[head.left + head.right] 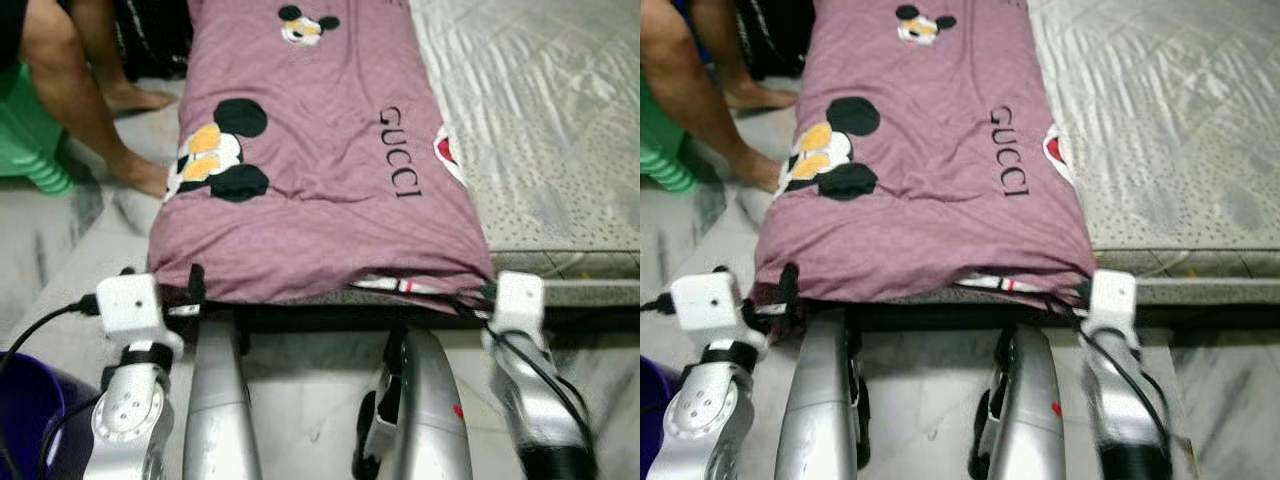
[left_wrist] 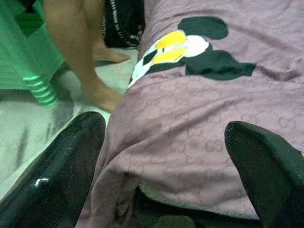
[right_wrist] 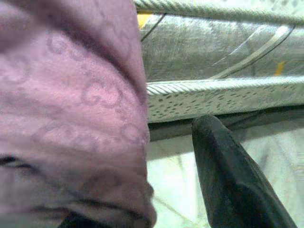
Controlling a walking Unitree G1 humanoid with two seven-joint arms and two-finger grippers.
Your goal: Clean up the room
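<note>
Left gripper (image 2: pixel 161 175): open at blanket (image 1: pixel 320 170) corner.
Right gripper (image 3: pixel 156 190): fingers spread, blanket edge between.
Risk: fabric likely slipping off mattress (image 1: pixel 540 120) if pinched shallowly.

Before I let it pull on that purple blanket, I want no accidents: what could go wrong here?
1. A person's foot rests on the floor right beside the blanket's left edge; a sideways tug could sweep cloth over it.
2. The right gripper has one finger beside the cloth near the mattress edge, so its hold may be partial and slip.
3. The left gripper straddles the corner with open fingers; closing may catch only a loose fold.
</note>
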